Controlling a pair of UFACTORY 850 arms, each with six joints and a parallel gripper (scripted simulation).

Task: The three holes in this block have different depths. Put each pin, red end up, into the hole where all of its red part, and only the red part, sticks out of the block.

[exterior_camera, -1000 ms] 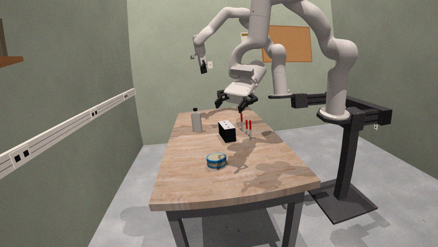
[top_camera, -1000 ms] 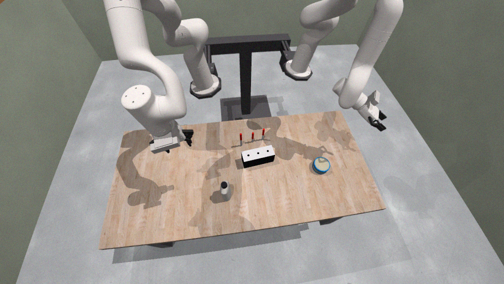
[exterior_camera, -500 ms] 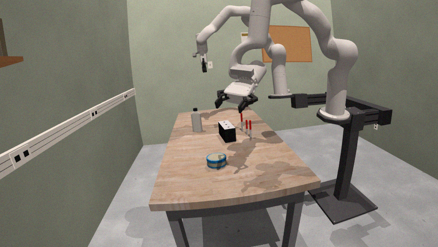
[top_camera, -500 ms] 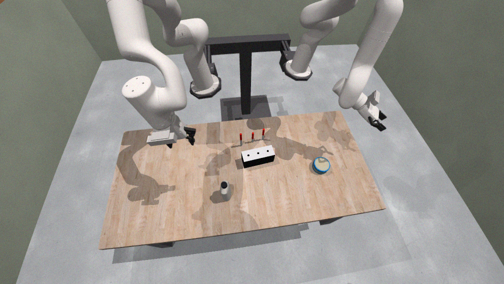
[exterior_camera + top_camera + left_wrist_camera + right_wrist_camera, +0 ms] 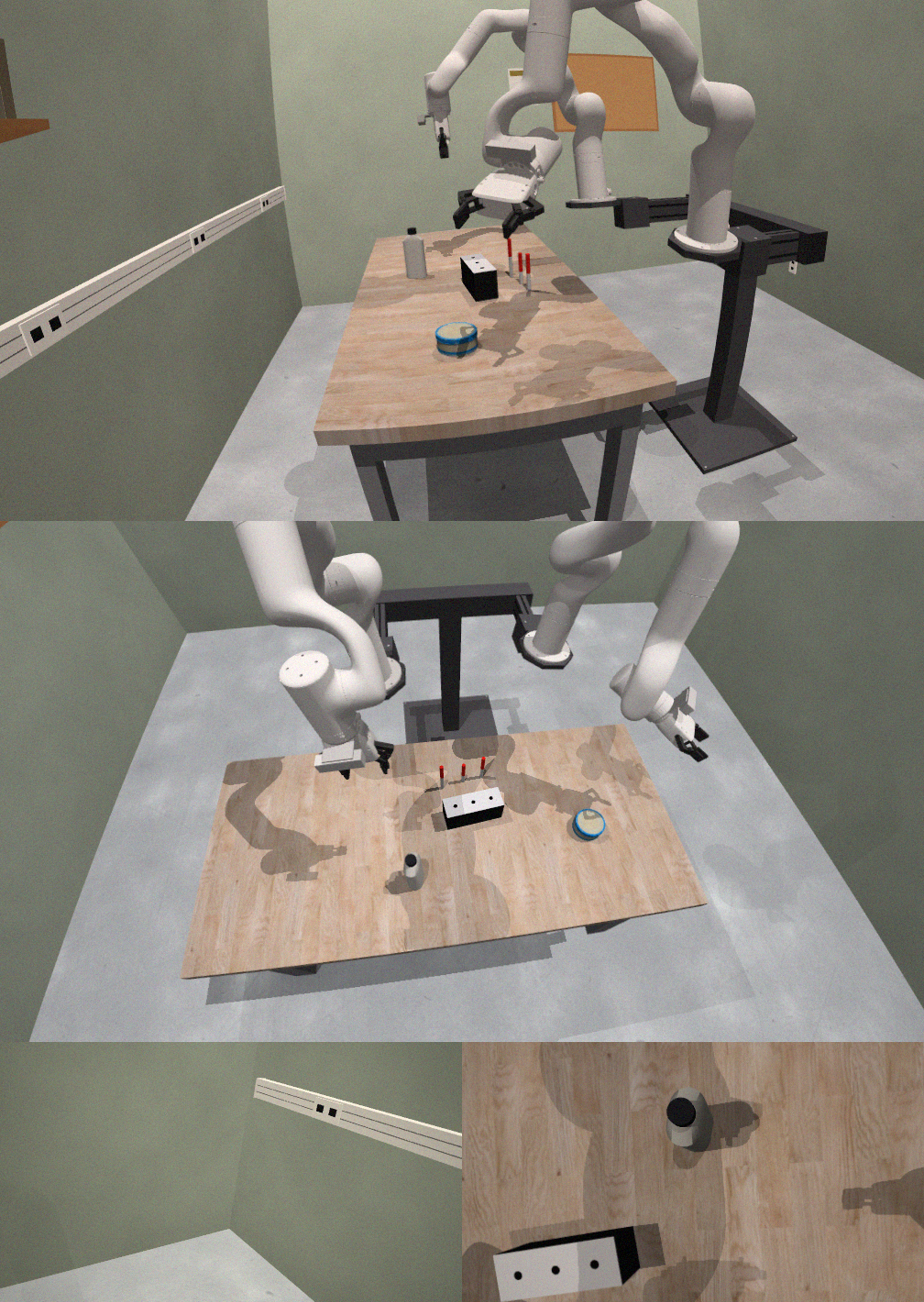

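Observation:
The block [image 5: 473, 812] [image 5: 479, 283] [image 5: 572, 1266] has black sides and a pale top with three dark holes, all empty. Three pins stand upright in a row behind it, red ends up: one pin [image 5: 441, 772] [image 5: 509, 249], a middle pin [image 5: 463, 769] [image 5: 520, 262] and a third pin [image 5: 482, 762] [image 5: 527, 263]. The hole depths are hidden. My right gripper [image 5: 366, 771] [image 5: 443, 155] is open and empty, high above the table, left of the pins in the top view. My left gripper [image 5: 703, 746] [image 5: 483, 229] is open and empty, high beyond the table's right edge there.
A grey bottle [image 5: 413, 875] [image 5: 414, 260] [image 5: 683, 1135] with a black cap stands in front of the block, to the left in the top view. A round blue-rimmed tin [image 5: 588, 824] [image 5: 456, 338] lies right of the block there. The left wrist view shows only walls, a socket rail [image 5: 293, 1101] and floor.

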